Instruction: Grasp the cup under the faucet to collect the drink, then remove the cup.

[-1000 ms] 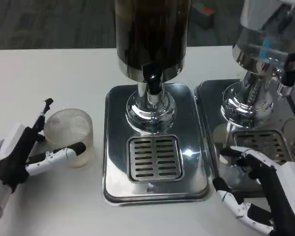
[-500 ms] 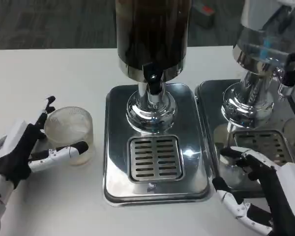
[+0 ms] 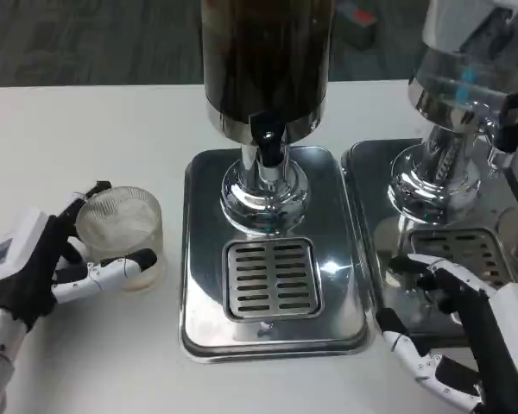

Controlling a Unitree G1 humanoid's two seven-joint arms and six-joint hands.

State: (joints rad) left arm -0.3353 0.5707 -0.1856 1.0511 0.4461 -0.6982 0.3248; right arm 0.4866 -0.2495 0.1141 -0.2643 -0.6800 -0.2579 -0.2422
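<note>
Cup (image 3: 121, 235) first, since that's the whole job: it's a short, clear plastic tumbler with a frosty, ribbed look, nothing in it that I can make out, sitting upright on the white table (image 3: 86, 129) just left of the steel drip tray (image 3: 200, 285), so not under the faucet (image 3: 268, 142) yet.

My left hand (image 3: 36, 269) is cupping around it from the left side. One finger is lying across the front of the cup low down, another is reaching up at the back rim, and they look like they're touching the plastic, but I honestly can't tell if I'm gripping it or just framing it.

My right hand (image 3: 466, 332) is hanging out open, fingers spread, holding nothing, over the front edge of the second tray (image 3: 363, 172) on the right.

Going outward, the dark drink dispenser (image 3: 266, 60) is standing on the middle tray above the slotted grate (image 3: 272, 278). A second, clear dispenser (image 3: 466, 78) is standing on the right tray.
</note>
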